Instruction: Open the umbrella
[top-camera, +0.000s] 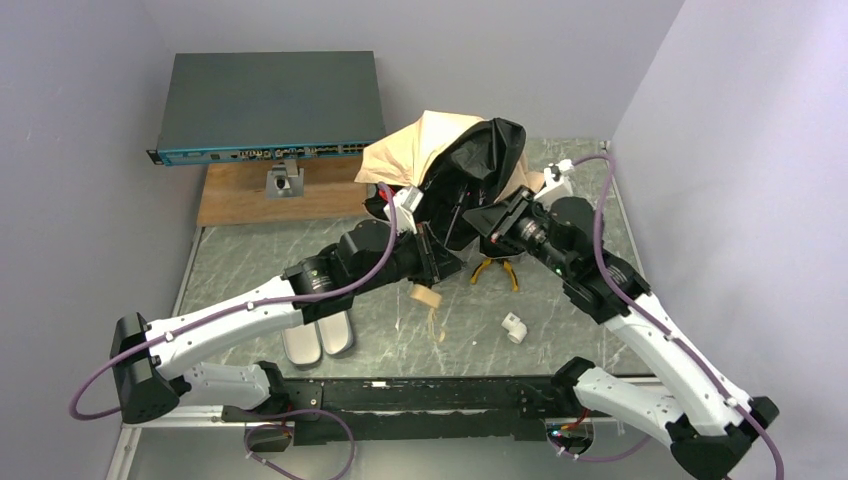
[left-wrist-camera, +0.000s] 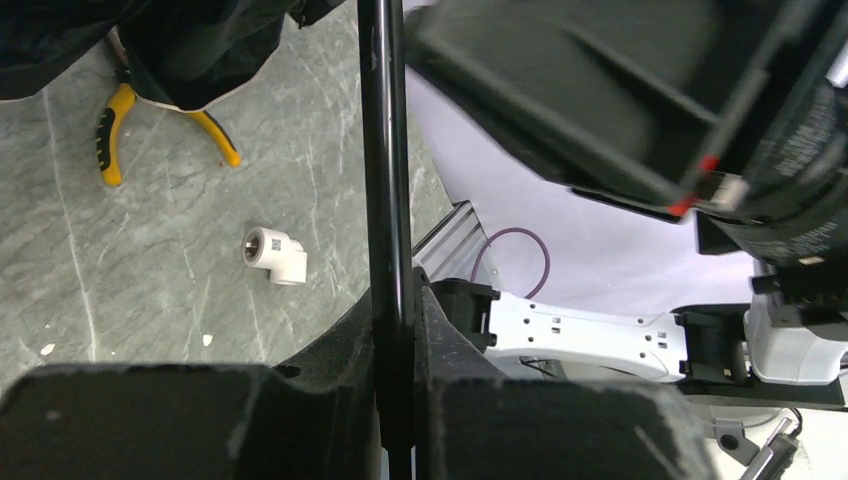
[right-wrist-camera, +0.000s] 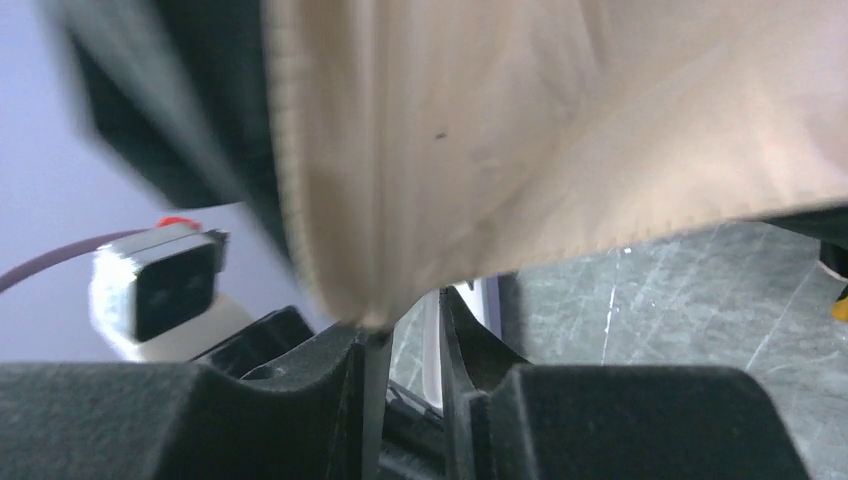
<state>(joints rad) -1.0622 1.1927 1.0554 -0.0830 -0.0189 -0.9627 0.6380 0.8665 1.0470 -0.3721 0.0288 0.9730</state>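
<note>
Our left tool (left-wrist-camera: 398, 335) is clenched on the black shaft (left-wrist-camera: 385, 150) of the umbrella (top-camera: 480, 165). The shaft runs from the near handle (top-camera: 428, 297) away to the half-spread canopy (top-camera: 420, 150) over the far worktop (top-camera: 400, 340). Our right tool (right-wrist-camera: 400, 340) meets the canopy hem; we cannot tell whether it grips.

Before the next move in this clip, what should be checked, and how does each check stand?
1. Left hand clamped on the shaft: ok.
2. Right hand closed on the canopy edge: not ok, a gap shows between its fingers.
3. Umbrella fully open: not ok, only partly spread and slumped.
4. Pliers clear of the fabric: not ok, black fabric covers their head.
5. Handle unobstructed below the left hand: ok.
</note>
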